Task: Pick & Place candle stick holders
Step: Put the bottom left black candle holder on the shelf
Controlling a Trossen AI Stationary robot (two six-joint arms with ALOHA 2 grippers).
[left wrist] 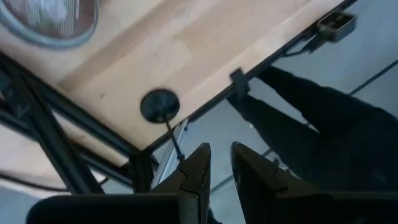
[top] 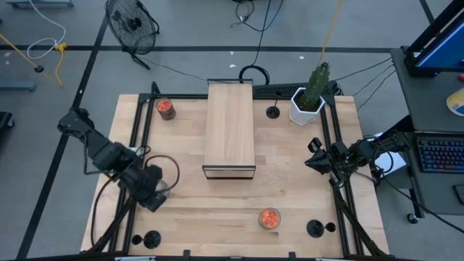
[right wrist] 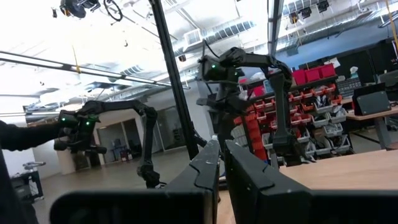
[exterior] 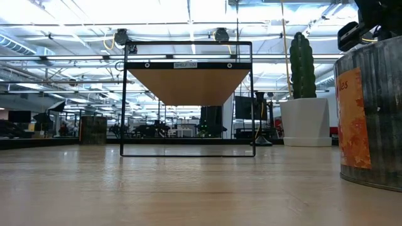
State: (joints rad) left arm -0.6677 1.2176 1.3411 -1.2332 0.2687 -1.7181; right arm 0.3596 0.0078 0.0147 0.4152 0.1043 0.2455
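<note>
Left hand hovers over the near-left part of the desk, fingers a little apart with nothing between them. Seen from its wrist, a black holder stands at the desk's corner, its thin stem rising toward the fingertips. A clear cup sits just beside the hand on the other side.

The right hand waits at the right edge, fingers pressed together and empty.

Two more black holders stand apart: one between the box and the cactus, one at the near-right corner. Orange cups sit at the far left and near the front.

The step in hand looks like a reach for the corner holder, and nothing has been lifted yet. To do it well, the hand probably needs to spread wider and centre the stem between its fingers. It should come down straight and pinch low on the stem, where the holder is least likely to tip. The holder stands close to the desk's frame rail and edge, so a sideways nudge could send it off, and the clear cup should be given room on the way.
</note>
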